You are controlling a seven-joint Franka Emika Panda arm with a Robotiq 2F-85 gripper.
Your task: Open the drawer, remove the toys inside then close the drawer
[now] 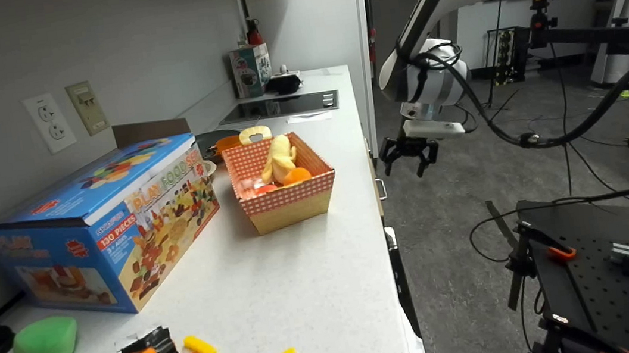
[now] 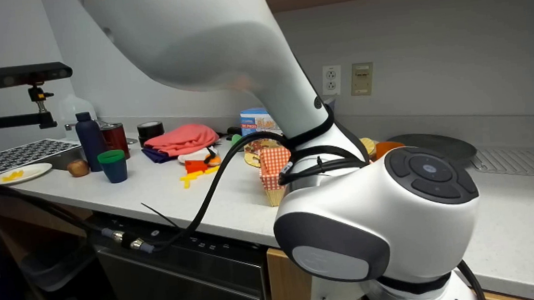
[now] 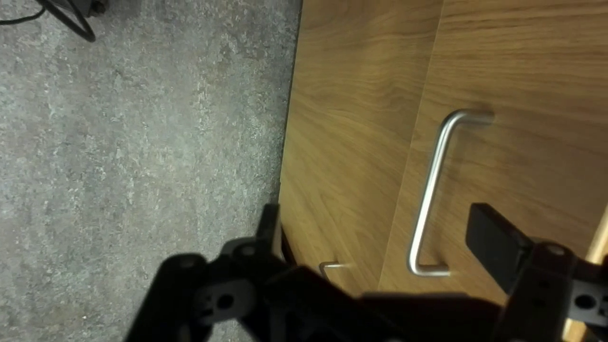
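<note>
The jaws, spread wide and holding nothing, could miss the handle (image 3: 430, 190) right of centre in the wrist view (its gap looks narrow) if lowered askew, leaving the drawer (image 3: 527, 147) shut, any toys unseen.

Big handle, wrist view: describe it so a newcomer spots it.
Start at the wooden cabinet front, right of the grey floor. Right of its thin seam is the big handle, a silver bar bent at both ends. Unlike the smaller-looking handle left of that seam, partly hidden by the gripper, it shows whole.
</note>
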